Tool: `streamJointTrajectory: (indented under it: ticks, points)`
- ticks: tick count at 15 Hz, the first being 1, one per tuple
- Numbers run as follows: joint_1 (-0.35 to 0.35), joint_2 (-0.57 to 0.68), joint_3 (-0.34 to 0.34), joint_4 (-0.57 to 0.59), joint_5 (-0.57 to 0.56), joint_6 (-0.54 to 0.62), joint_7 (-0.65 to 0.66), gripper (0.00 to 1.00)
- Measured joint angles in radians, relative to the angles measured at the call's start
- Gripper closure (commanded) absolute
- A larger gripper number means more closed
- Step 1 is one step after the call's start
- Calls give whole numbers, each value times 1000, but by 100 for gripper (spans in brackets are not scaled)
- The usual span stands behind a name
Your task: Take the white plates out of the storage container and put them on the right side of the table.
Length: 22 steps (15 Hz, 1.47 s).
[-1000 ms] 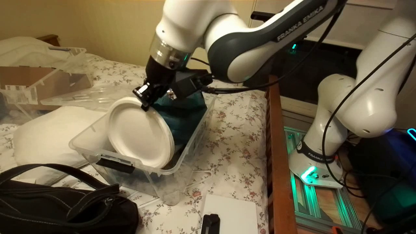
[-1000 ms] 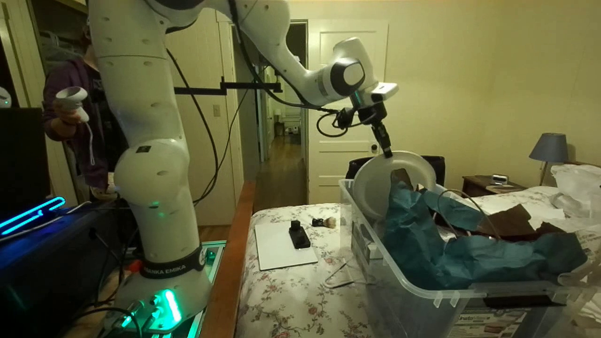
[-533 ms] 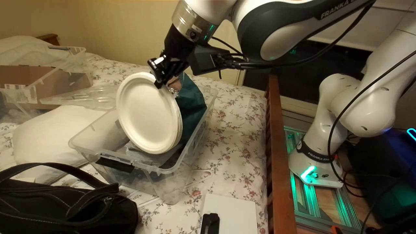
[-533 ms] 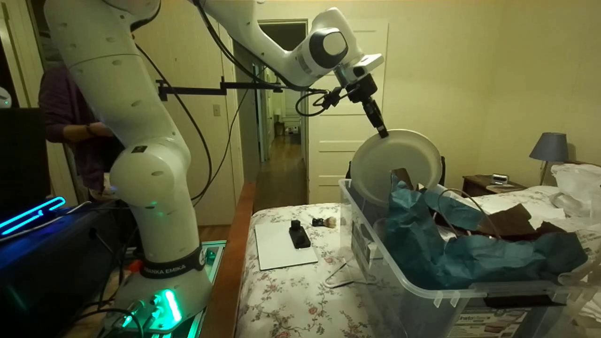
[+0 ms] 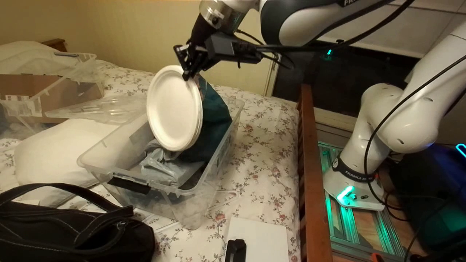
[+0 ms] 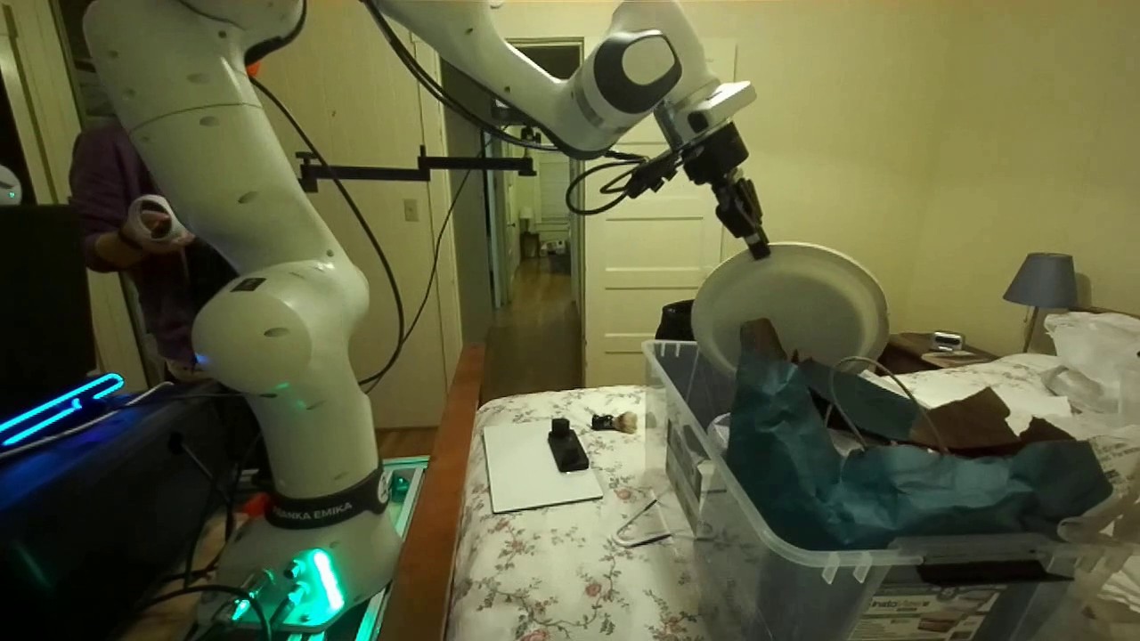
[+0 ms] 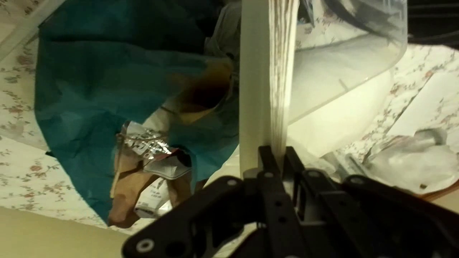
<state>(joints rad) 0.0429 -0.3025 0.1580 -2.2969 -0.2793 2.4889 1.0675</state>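
A stack of white plates stands on edge, its lower part over the storage container. It also shows in an exterior view and edge-on in the wrist view. My gripper is shut on the stack's top rim; the wrist view shows its fingers on both sides of the plates. The clear storage container stands on the table, which has a floral cloth. Teal paper hides the plates' lower edge in an exterior view.
A grey plastic package lies in the container beneath the plates. Teal paper fills its far part. A black bag is in front. A white board with a black object lies beside the container. A wooden rail edges the table.
My gripper has lifted the plates upward from inside the container. The stack has turned slightly, and the grey package beneath has come into view.
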Motion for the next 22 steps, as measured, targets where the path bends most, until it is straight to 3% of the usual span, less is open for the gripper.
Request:
streamJointTrajectory:
  ticks: [3,7,14,15,17,19,20,22]
  points:
    - [-54,-104,-52,-22,79,-39,0,97]
    - [-167,-258,-87,-115,102,-59,43,97]
    - [-403,-457,-125,-393,103,-10,166,97]
    - [-437,-477,-132,-441,103,10,183,90]
    - [-492,-491,-136,-491,104,39,211,90]
    - [-506,-490,-136,-492,106,42,223,90]
    - [-506,-490,-136,-492,106,42,227,97]
    - [-506,-490,-134,-488,107,42,228,97]
